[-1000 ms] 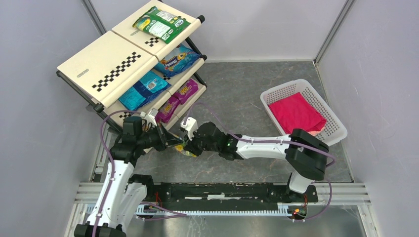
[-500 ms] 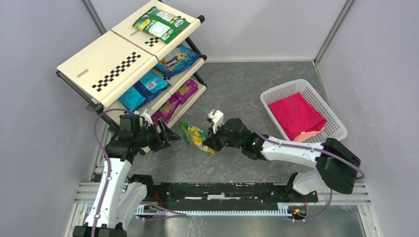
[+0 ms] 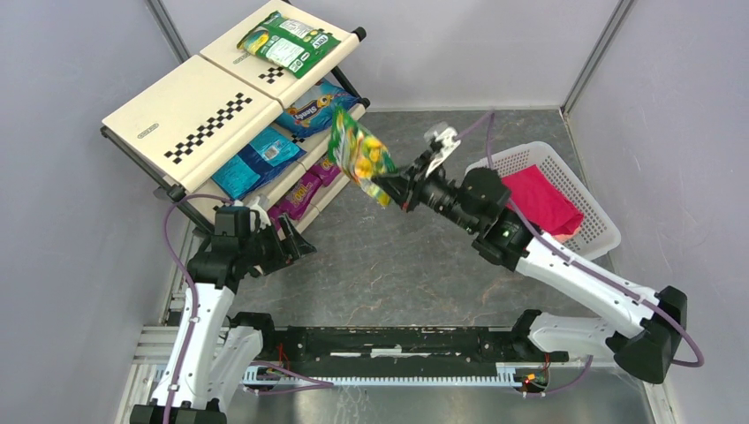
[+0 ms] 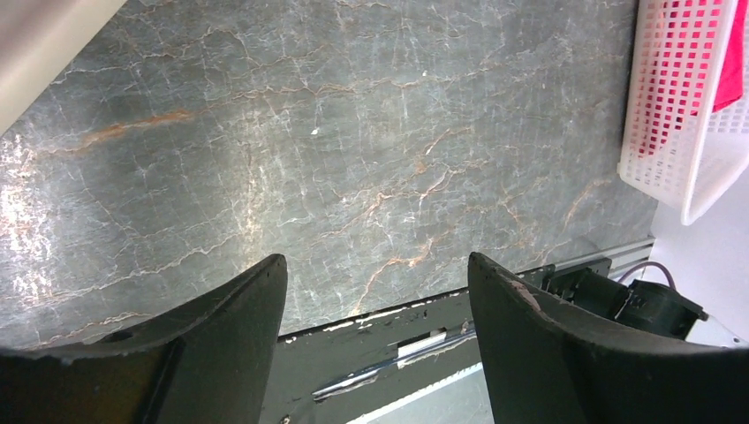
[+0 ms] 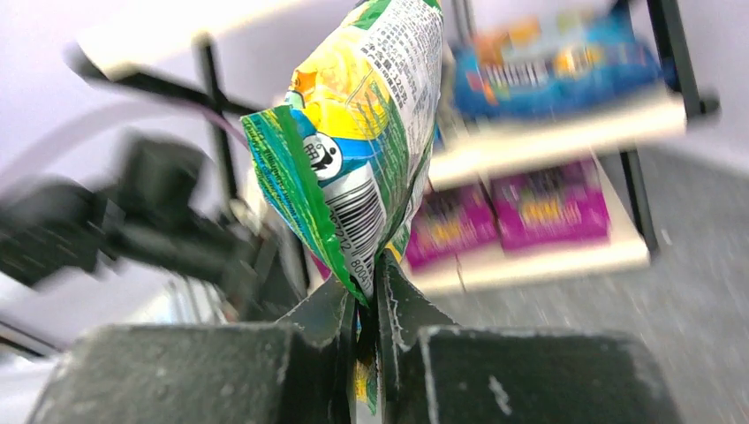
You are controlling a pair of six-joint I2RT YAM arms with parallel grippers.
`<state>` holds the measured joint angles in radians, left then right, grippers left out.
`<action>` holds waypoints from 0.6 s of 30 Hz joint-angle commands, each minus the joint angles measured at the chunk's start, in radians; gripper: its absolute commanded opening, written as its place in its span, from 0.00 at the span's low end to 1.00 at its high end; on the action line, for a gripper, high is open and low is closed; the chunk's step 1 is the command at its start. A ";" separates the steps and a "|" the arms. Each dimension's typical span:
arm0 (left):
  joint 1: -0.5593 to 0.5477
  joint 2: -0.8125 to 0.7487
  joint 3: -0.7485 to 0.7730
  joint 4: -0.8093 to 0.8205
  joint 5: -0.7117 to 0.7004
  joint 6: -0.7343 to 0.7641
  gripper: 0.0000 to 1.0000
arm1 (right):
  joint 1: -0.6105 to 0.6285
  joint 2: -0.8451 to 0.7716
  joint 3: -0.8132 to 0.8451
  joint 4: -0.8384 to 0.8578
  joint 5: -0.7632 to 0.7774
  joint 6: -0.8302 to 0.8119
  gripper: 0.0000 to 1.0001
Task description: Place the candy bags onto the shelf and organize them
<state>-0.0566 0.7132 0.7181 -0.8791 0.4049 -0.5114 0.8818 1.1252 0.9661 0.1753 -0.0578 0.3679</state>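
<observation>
My right gripper (image 3: 382,187) is shut on the lower edge of a green-yellow candy bag (image 3: 358,152), which hangs in the air just right of the shelf (image 3: 190,115). In the right wrist view the bag (image 5: 362,132) stands upright out of the pinched jaws of that gripper (image 5: 366,283). A green bag (image 3: 287,42) lies on the top tier. Two blue bags (image 3: 313,108) (image 3: 256,159) sit on the middle tier and magenta ones (image 3: 331,163) on the lowest. My left gripper (image 3: 296,246) stands open and empty, low by the shelf's front foot, its fingers (image 4: 238,318) wide over bare floor.
A white lattice basket (image 3: 592,208) holding a pink-red cloth (image 3: 530,199) stands at the right, and its corner (image 4: 698,168) shows in the left wrist view. The black mounting rail (image 3: 397,340) runs along the near edge. Grey walls close in both sides.
The left gripper opened and let go of the green-yellow bag, then drew back left. The right arm carried the bag up and away toward the shelf's right side.
</observation>
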 commanded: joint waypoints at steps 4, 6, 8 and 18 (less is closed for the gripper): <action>0.004 0.005 -0.016 0.043 -0.017 0.045 0.81 | 0.001 0.162 0.364 0.320 -0.108 0.219 0.01; 0.005 0.004 -0.018 0.043 -0.018 0.045 0.82 | 0.000 0.252 0.469 0.364 -0.100 0.322 0.01; 0.005 0.003 -0.020 0.043 -0.019 0.044 0.82 | 0.002 0.355 0.588 0.363 -0.076 0.454 0.01; 0.009 -0.021 -0.025 0.044 -0.031 0.033 0.82 | 0.011 0.890 1.258 0.231 -0.038 0.908 0.01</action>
<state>-0.0563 0.7078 0.6968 -0.8589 0.3931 -0.5053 0.8848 1.9381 2.1067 0.3809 -0.1318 1.0569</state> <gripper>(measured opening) 0.812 0.112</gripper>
